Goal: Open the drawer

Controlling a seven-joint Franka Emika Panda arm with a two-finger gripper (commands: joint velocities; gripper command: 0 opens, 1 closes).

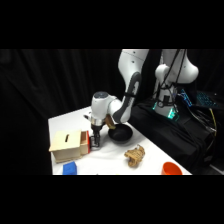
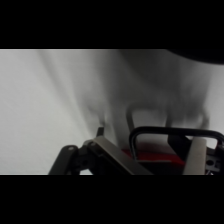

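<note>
One drawer (image 1: 70, 144) on bench (image 1: 112, 152), contents hidden | gripper (image 1: 95, 141) at its front, fingers (image 2: 196, 155) around black loop handle (image 2: 175, 134) | black bowl (image 1: 120, 133) looks empty

The drawer (image 1: 67, 144) is looking like matt pale wood; the black bowl (image 1: 120, 134) at three o'clock is dull matt.

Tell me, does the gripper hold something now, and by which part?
No, it holds nothing now. The gripper is at the black loop handle on the drawer front, but a closed grasp is not visible.
</note>
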